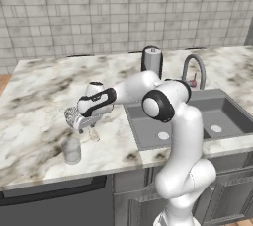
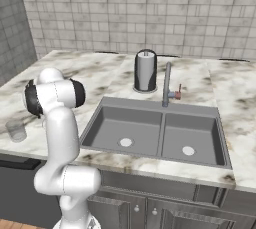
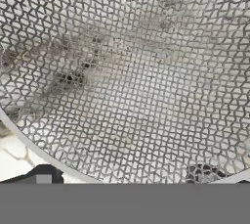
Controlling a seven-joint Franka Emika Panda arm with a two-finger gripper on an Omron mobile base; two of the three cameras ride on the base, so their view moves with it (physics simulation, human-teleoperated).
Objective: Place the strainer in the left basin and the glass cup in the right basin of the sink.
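The strainer (image 1: 72, 117), a small silvery mesh bowl, sits on the marble counter left of the sink (image 1: 134, 121). My gripper (image 1: 83, 123) is down at the strainer's right side and stands open. In the hand view the strainer's mesh (image 3: 127, 71) is very close, and one dark fingertip (image 3: 44, 177) shows just outside its rim. The glass cup (image 1: 71, 150) (image 2: 16, 130) stands upright near the counter's front edge, just in front of the strainer. The left basin (image 2: 111, 121) and right basin (image 2: 199, 133) hold nothing.
A tall dark steel canister (image 1: 151, 61) (image 2: 145, 70) stands behind the sink beside the gooseneck faucet (image 1: 194, 69) (image 2: 167, 84). My arm's elbow (image 1: 160, 104) hangs over the sink's left edge. The counter's front edge (image 1: 59, 178) lies close to the cup.
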